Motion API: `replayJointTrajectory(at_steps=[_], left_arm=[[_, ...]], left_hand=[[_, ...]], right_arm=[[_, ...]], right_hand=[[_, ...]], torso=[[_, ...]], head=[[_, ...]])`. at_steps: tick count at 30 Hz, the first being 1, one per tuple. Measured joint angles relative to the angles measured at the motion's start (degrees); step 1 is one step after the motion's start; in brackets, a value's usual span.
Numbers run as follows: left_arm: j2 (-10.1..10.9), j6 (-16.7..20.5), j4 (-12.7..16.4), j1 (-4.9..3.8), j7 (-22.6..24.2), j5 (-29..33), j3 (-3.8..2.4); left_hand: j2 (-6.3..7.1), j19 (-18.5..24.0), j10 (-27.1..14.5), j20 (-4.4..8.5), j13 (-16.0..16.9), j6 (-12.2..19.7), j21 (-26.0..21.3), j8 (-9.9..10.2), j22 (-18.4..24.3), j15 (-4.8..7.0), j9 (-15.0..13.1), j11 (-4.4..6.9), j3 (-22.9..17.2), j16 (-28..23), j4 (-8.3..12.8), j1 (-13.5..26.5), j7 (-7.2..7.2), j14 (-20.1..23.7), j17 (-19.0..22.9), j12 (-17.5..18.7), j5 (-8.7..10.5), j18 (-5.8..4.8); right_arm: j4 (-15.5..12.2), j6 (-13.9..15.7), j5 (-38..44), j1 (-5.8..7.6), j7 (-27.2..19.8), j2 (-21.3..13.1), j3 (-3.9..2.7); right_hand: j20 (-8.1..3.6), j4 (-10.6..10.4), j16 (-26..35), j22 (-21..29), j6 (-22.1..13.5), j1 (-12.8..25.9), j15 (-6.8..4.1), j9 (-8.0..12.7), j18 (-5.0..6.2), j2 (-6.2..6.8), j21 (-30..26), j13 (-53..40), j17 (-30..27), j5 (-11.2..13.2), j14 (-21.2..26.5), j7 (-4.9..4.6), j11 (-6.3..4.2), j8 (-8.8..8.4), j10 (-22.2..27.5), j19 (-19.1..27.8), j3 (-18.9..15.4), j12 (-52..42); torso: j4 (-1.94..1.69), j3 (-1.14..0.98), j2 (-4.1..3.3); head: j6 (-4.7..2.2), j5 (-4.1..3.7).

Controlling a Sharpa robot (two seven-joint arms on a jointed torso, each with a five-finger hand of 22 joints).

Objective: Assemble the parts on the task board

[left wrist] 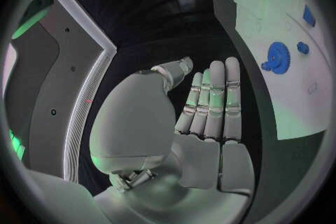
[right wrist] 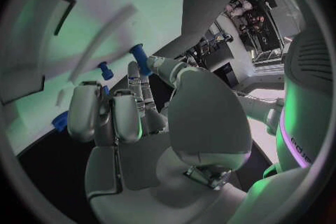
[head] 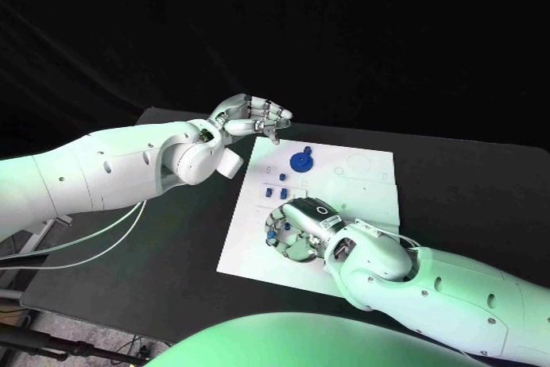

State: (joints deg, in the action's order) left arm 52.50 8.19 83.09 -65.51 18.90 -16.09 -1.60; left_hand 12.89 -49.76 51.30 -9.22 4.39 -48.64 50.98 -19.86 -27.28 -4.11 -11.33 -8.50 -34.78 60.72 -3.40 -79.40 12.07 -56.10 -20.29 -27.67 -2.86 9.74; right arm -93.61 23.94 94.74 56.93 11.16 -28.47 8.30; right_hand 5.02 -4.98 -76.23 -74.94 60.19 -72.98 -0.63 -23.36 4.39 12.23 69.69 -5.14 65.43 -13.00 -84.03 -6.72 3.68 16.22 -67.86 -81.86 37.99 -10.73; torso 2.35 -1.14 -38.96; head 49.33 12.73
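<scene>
Lying flat mid-desk (head: 482,184), long axis running away from the robot: white task board (head: 258,244). Sitting on its far half, well clear of both hands: blue gear (head: 301,161), flat, with a small blue knob just beside it; same gear (left wrist: 278,58) appearing in the left wrist view, off to the side of the fingers. Standing upright in a short row near the board's middle: small blue pegs (head: 275,192), between the gear and the right robot hand.

Hovering over the board's far-left corner, not touching it: left robot hand (head: 252,117), carrying nothing, fingers (left wrist: 213,101) lying straight and side by side, thumb apart. Nothing between it and the gear.

Held up over the board's near half: right robot hand (head: 300,228), fingers curled downward around small blue parts (head: 272,233) at its left side, covering that stretch of board. Pinching between thumb and fingertip in the right wrist view: blue peg (right wrist: 139,59), long axis pointing away from the palm; another blue peg (right wrist: 105,70) standing just beside the fingertips.
</scene>
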Motion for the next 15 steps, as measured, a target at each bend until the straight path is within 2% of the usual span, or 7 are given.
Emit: replayJointTrajectory(at_steps=[2,3,7,8,10,11,15], left_arm=[[0.01,-0.01,0.0,0.0,-0.01,0.0,0.0],[0.01,-0.01,0.0,0.0,-0.01,0.0,0.0],[0.02,-0.04,0.02,0.0,-0.02,0.0,0.0],[0.03,-0.05,0.02,0.01,-0.02,0.0,0.0],[0.05,-0.06,0.03,0.02,-0.03,0.0,0.0],[0.06,-0.07,0.03,0.02,-0.04,0.0,0.0],[0.11,-0.11,0.05,0.02,-0.07,0.0,0.0]], left_hand=[[-0.21,0.0,0.0,0.0,0.0,0.0,0.0,0.0,0.0,0.0,0.0,0.0,0.0,0.0,0.0,-0.21,0.0,0.0,0.03,0.0,0.0,0.0],[-0.23,0.0,0.0,0.0,0.0,0.0,0.0,0.0,0.0,0.0,0.0,0.0,0.0,0.0,0.0,-0.23,0.0,0.0,0.07,0.0,0.0,0.0],[-0.23,0.0,0.0,0.0,0.0,0.0,0.0,0.0,0.0,0.0,0.0,0.0,0.0,0.0,0.0,-0.23,0.0,0.0,0.09,0.0,0.0,0.0],[-0.23,0.0,0.0,0.0,0.0,0.0,0.0,0.0,0.0,0.0,0.0,0.0,0.0,0.0,0.0,-0.23,0.0,0.0,0.09,0.0,0.0,0.0],[-0.23,0.0,0.0,0.0,0.0,0.0,0.0,0.0,0.0,0.0,0.0,0.0,0.0,0.0,0.0,-0.23,0.0,0.0,0.09,0.0,0.0,0.0],[-0.23,0.0,0.0,0.0,0.0,0.0,0.0,0.0,0.0,0.0,0.0,0.0,0.0,0.0,0.0,-0.23,0.0,0.0,0.08,0.0,0.0,0.0],[-0.23,0.0,0.0,0.0,0.0,0.0,0.0,0.0,0.0,0.0,0.0,0.0,0.0,0.0,0.0,-0.23,0.0,0.0,0.08,0.0,0.0,0.0]], right_arm=[[-0.2,-0.51,0.0,0.01,-0.06,-0.05,0.0],[-0.28,-0.71,0.01,0.02,-0.07,-0.08,-0.01],[-0.66,-1.46,0.26,0.11,-0.07,-0.27,-0.05],[-0.76,-1.63,0.38,0.11,-0.07,-0.32,-0.05],[-0.88,-1.77,0.61,0.12,-0.06,-0.4,-0.05],[-0.93,-1.81,0.75,0.12,-0.03,-0.44,-0.05],[-1.06,-1.81,1.37,0.05,0.18,-0.64,0.1]], right_hand=[[0.0,-0.1,0.0,0.0,-0.2,0.0,0.0,-0.03,0.0,0.0,-0.08,0.01,-0.01,0.0,0.0,-0.2,0.0,0.0,0.0,0.0,-0.1,0.0],[0.0,-0.1,0.0,0.0,-0.31,0.0,0.0,-1.0,0.0,0.0,-0.33,0.02,-0.07,0.0,0.0,-0.31,0.12,0.0,0.12,0.0,-0.11,0.13],[0.0,-0.21,0.0,0.0,-0.59,0.0,0.0,-1.43,0.0,0.0,-0.7,0.13,-0.25,-0.01,0.0,-0.58,0.6,0.0,0.6,0.0,-0.21,0.47],[0.0,-0.3,0.0,0.0,-0.78,-0.02,0.0,-2.21,0.01,0.02,-1.03,0.17,-0.34,-0.01,0.0,-0.78,0.55,0.0,0.78,0.0,-0.3,0.69],[0.13,-0.46,0.0,0.0,-1.45,-0.45,0.04,-2.7,0.01,0.44,-1.57,0.31,-0.71,-0.01,0.03,-1.22,0.9,0.0,1.94,0.13,-0.23,1.21],[0.35,-0.67,0.0,0.0,-2.1,-0.79,0.47,-2.81,0.0,0.78,-2.03,0.55,-0.97,-0.02,0.02,-1.44,1.15,-0.04,2.78,0.35,-0.02,1.77],[1.05,-0.97,0.87,0.0,-4.43,-1.87,1.05,-1.78,0.0,1.83,-3.94,1.14,-2.14,-0.33,-0.01,-2.16,1.95,-2.22,5.38,1.05,0.26,3.23]], torso=[[0.01,-0.01,0.0],[0.01,-0.01,0.01],[0.04,-0.02,0.01],[0.04,-0.02,0.01],[0.04,-0.02,0.01],[0.04,-0.02,0.01],[0.03,-0.04,0.0]], head=[[0.05,0.03],[0.05,0.04],[0.14,0.05],[0.14,0.05],[0.15,0.05],[0.16,0.05],[0.16,0.05]])
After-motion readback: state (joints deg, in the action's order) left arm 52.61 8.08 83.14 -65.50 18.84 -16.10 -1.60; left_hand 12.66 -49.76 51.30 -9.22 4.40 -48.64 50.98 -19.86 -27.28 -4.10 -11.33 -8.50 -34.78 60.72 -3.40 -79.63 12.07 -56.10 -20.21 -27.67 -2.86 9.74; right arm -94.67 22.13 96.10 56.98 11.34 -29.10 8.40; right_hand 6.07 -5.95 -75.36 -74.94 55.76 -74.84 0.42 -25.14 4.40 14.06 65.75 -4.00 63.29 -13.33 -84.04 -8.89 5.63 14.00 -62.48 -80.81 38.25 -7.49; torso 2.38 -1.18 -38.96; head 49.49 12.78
